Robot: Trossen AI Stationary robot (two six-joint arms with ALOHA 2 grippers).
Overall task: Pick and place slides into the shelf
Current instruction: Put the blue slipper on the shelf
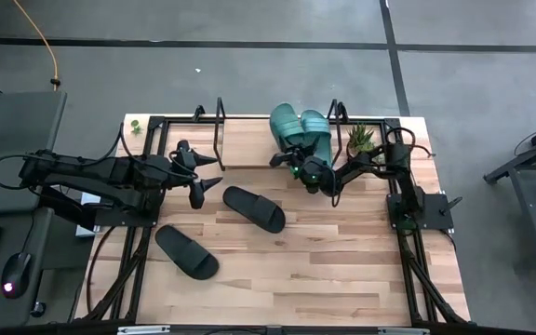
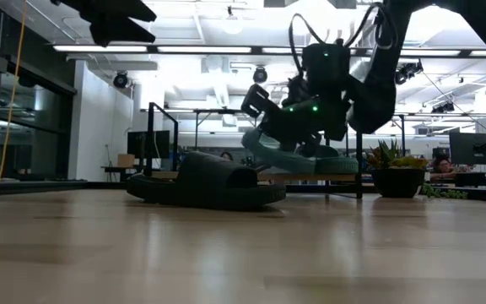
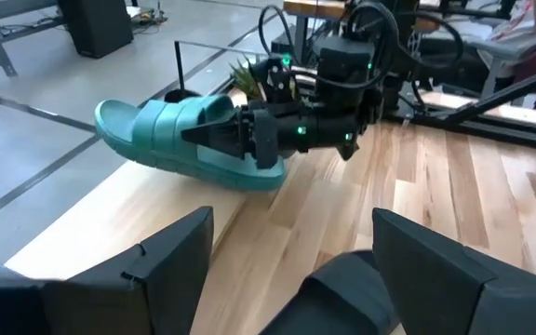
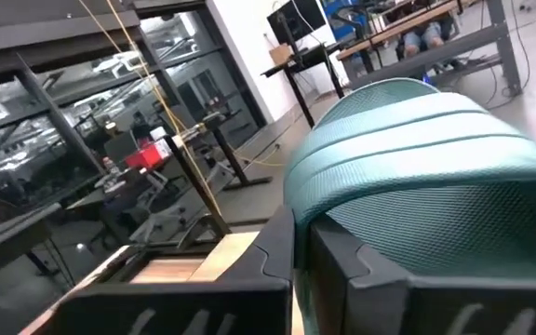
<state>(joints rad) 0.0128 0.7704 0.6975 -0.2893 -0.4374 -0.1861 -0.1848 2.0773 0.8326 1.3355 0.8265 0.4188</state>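
Right gripper (image 1: pixel 298 166) has its jaws closed on the near edge of a teal slide (image 1: pixel 316 131), the sandal extending forward of the jaws onto the shelf (image 1: pixel 249 141). A second teal slide (image 1: pixel 287 126) lies touching the held one on its side nearer the potted plant (image 1: pixel 361 138). In the left wrist view the clamped slide (image 3: pixel 170 135) sits tilted, toe end raised past the shelf edge. Left gripper (image 1: pixel 207 191) hangs with jaws wide open and nothing between them; one black slide (image 1: pixel 254 208) lies on the table (image 1: pixel 342 261) just beyond the open fingertips, partly below them in the left wrist view. The other black slide (image 1: pixel 186 251) lies well apart, behind and to the side of the left jaws.
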